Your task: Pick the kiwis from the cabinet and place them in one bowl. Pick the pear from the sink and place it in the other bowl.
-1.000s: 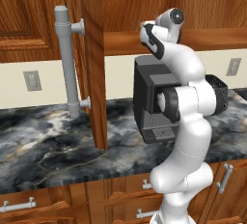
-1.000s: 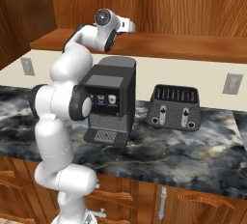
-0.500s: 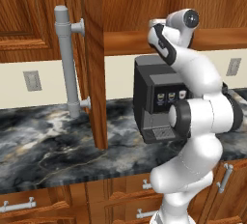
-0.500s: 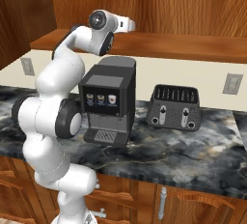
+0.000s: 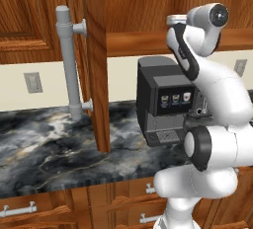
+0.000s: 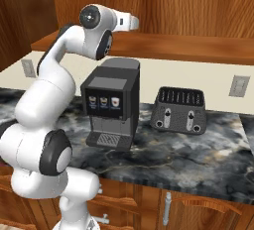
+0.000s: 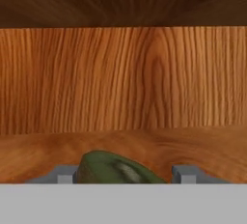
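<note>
Kiwi (image 7: 113, 171) between fingertips (image 7: 62, 175) of gripper (image 7: 123, 175) at cabinet, whether gripped or not cannot be told

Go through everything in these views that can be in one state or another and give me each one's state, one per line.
cabinet: door swung open, its edge facing the left base camera.
kiwi: between the finger tips.
gripper: drawing back out of the cabinet, finger tips either side of the kiwi; whether they press on it cannot be told.
coffee machine: upright on the counter, nothing on its drip tray.
toaster: upright, slots empty.
</note>
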